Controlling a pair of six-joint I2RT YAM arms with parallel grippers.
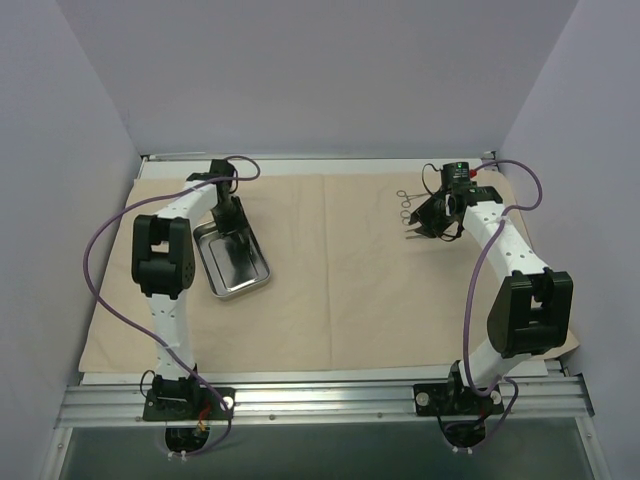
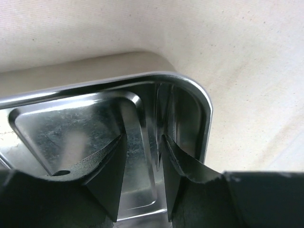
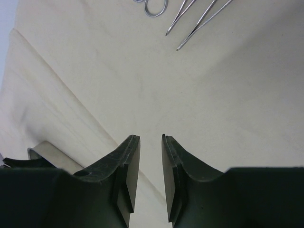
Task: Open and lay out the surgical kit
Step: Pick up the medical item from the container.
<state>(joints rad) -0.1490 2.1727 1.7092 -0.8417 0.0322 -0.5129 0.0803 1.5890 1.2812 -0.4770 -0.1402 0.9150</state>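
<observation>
**While the beige rectangular cloth wrap (image 1: 330, 290) lies open, the thin metal instruments (image 1: 403, 207) sit close together at its far right**

Because the instruments lie on the table well below the right pincer (image 3: 149, 137), the coming move is judged to turn on that gap: a descent toward the wrap. Right pincer: jaws narrowly apart, nothing between them, bare cloth showing through.

In the right wrist view two slim shafts run on a diagonal. Their pointed ends are nearest the pincer, and their long axes slant away toward the upper right of that view. A ring handle (image 3: 156, 7) lies just beside them on the left; which shaft it belongs to cannot be told. The shafts lie askew to the jaw gap, so in my judgement a wrist turn would be needed before closing on one.

The small shiny rectangular steel tray (image 1: 238, 268) sits on the wrap's left part, open side up, well apart from the instruments. Its long axis runs from the wrap's far edge toward its near edge, leaning right at the near end. Left pincer (image 2: 144, 137): jaws partly apart, tips down inside the tray at its far end, beside a rounded corner; no grip on the wall is seen. The right arm is plainly the nearer to the instruments.
</observation>
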